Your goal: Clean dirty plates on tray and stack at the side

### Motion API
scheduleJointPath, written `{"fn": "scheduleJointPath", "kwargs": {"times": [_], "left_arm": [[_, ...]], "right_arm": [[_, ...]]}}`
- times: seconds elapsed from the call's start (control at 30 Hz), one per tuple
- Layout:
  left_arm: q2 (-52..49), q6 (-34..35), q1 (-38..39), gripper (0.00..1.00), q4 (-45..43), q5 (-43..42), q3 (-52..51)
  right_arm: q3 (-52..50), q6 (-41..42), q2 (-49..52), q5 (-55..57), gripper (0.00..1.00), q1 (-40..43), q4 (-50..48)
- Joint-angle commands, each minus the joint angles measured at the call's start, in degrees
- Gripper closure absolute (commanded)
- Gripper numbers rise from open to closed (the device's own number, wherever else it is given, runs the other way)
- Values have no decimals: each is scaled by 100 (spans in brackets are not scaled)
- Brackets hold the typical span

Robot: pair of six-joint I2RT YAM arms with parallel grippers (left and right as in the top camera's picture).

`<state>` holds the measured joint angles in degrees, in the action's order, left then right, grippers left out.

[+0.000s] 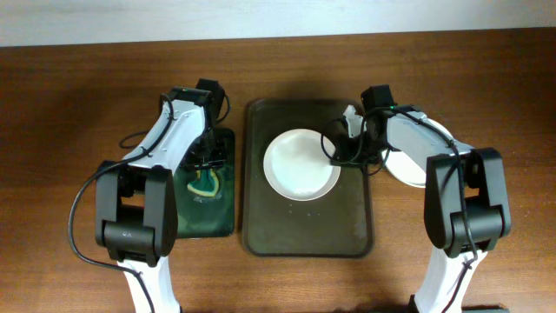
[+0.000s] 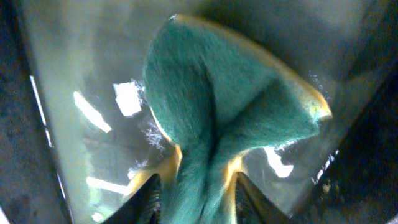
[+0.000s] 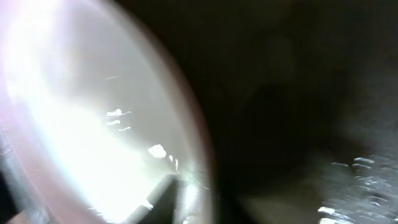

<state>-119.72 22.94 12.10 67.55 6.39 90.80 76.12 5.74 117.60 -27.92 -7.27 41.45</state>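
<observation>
One white plate [image 1: 300, 165] lies in the upper half of the dark olive-brown tray [image 1: 306, 230]; its face looks plain white. My right gripper [image 1: 335, 156] is slightly open around this plate's right rim; in the right wrist view the plate [image 3: 81, 112] fills the left, with the rim between the fingers [image 3: 193, 196]. My left gripper [image 1: 207, 162] is over the small green tray [image 1: 224, 213], shut on a green and yellow sponge [image 2: 230, 106] that hangs between its fingers [image 2: 196, 190]. White plates [image 1: 423, 165] lie on the table to the right of the tray, partly hidden by my right arm.
The small dark green tray [image 2: 62, 74] is wet and shiny. Wooden table [image 1: 69, 130] surrounds both trays. A pale wall edge runs along the far side of the table.
</observation>
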Motion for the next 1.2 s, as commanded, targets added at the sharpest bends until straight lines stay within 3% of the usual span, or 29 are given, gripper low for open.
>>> {"fn": "scheduleJointPath", "kwargs": {"times": [0.0,0.03,0.1,0.2,0.47,0.63,0.77,0.97,1.17], "left_arm": [[627,-186,4,48,107,-358,155],[1038,-184,4,43,101,-367,155],[1718,-186,4,34,118,-365,155],[2439,-203,4,0,205,-363,155],[2610,-201,9,1,560,-365,151],[2610,-201,15,1,560,-367,151],[2610,-201,48,1,560,-365,151],[2610,-201,24,1,560,-365,151],[2610,-201,22,1,557,-365,151]], "right_arm": [[-20,-37,118,306,62,-22,-136],[-13,-35,118,273,91,-20,-188],[55,-35,55,-267,96,-20,-63],[229,-35,-409,96,96,-22,280],[245,109,-1926,2487,96,-205,780],[245,1064,-2175,5571,96,-1547,1523],[245,1137,-2173,7130,96,-2693,1556],[245,1281,-2173,8319,96,-3720,1537],[245,1276,-2173,10343,96,-4367,1561]]}}
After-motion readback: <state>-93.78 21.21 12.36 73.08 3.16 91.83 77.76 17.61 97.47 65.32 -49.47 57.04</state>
